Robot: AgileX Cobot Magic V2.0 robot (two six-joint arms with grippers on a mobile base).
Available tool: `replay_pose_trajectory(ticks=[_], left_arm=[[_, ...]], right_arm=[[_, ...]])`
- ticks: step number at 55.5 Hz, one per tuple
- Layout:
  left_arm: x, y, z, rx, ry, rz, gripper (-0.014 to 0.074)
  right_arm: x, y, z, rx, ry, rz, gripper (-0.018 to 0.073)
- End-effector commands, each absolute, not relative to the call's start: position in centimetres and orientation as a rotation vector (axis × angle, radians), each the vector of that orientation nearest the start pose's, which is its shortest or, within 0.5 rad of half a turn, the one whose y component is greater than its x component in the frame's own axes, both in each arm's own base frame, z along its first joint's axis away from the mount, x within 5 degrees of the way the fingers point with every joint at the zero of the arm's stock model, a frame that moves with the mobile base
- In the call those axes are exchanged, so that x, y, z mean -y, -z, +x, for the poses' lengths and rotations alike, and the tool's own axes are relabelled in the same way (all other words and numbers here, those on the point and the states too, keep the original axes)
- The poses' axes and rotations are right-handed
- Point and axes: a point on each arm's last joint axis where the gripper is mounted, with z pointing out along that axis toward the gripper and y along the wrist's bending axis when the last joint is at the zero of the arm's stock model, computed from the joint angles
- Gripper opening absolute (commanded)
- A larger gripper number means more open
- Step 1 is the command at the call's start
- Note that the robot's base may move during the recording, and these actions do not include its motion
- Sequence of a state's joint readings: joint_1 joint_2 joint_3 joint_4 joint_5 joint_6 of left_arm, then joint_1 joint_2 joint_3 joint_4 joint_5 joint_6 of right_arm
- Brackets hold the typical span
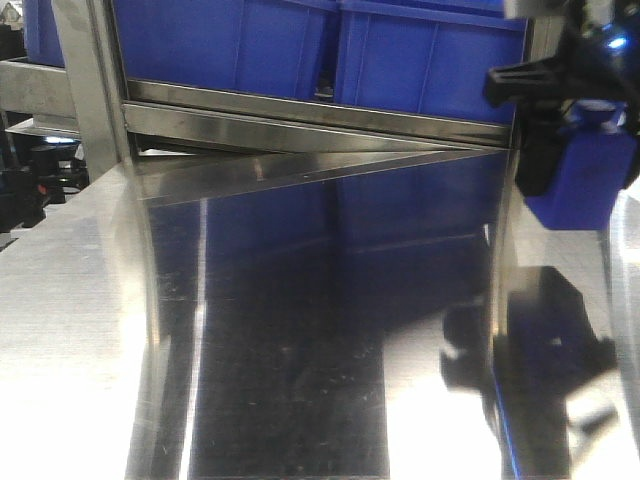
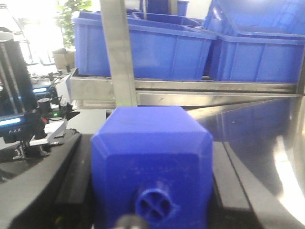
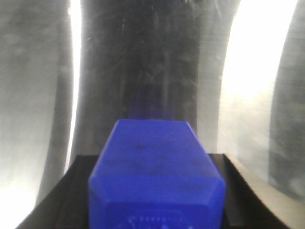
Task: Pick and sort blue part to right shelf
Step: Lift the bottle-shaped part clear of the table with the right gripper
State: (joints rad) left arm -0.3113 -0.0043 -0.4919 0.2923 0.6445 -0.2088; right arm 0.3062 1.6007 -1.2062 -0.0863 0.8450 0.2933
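Observation:
In the left wrist view a blue part [image 2: 152, 143], a chunky block with a round cross-marked boss, sits between black fingers [image 2: 47, 191]; my left gripper [image 2: 151, 191] is shut on it and faces the right shelf [image 2: 190, 88]. The shelf shows a steel front rail [image 1: 320, 120] with large blue bins [image 1: 430, 60] above it. My right gripper [image 1: 575, 150] hangs at the upper right of the front view, shut on a second blue part [image 1: 580, 185]. The right wrist view shows that part [image 3: 155, 162] held over the steel table. My left gripper is outside the front view.
A shiny steel table [image 1: 300, 330] runs up to the shelf and mirrors the bins. A steel upright post [image 1: 90, 80] stands at the shelf's left. Dark equipment with lit displays [image 2: 28, 124] sits off to the left.

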Motion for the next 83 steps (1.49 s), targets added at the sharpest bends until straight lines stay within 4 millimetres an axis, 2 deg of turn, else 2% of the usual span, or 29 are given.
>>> replay_pose_trajectory(ticks=[1,13,22,38,46,57,68,83], left_arm=[[-1.6,-32.1,0.2,-1.527,0.092,0.130,0.0258],[-1.4,-31.3,0.7,-1.542,0.097,0.137,0.0258],[-1.3,-31.6,0.7,-1.510,0.103,0.142,0.0258],[-1.3,-31.6,0.7,-1.513,0.096,0.143,0.0258],[-1.3,-31.6,0.7,-1.513,0.096,0.143,0.0258],[-1.3,-31.5,0.7,-1.523,0.094,0.142,0.0258],[-1.3,-31.4,0.7,-1.528,0.101,0.140,0.0258],[-1.3,-31.4,0.8,-1.530,0.101,0.140,0.0258]], right_arm=[[-8.5,-30.1,29.6,-2.535,-0.092,-0.133,0.0227],[-6.8,-31.9,23.9,-2.335,-0.109,-0.214,0.0227],[-5.2,-32.9,18.5,-2.154,-0.125,-0.253,0.0227],[-2.5,-32.1,9.8,-1.873,-0.114,-0.287,0.0227],[-1.4,-31.5,6.7,-1.754,-0.115,-0.270,0.0227],[-0.3,-31.4,3.2,-1.624,-0.129,-0.236,0.0227],[0.5,-31.5,0.6,-1.507,-0.141,-0.209,0.0227],[0.5,-31.6,0.6,-1.505,-0.144,-0.206,0.0227]])
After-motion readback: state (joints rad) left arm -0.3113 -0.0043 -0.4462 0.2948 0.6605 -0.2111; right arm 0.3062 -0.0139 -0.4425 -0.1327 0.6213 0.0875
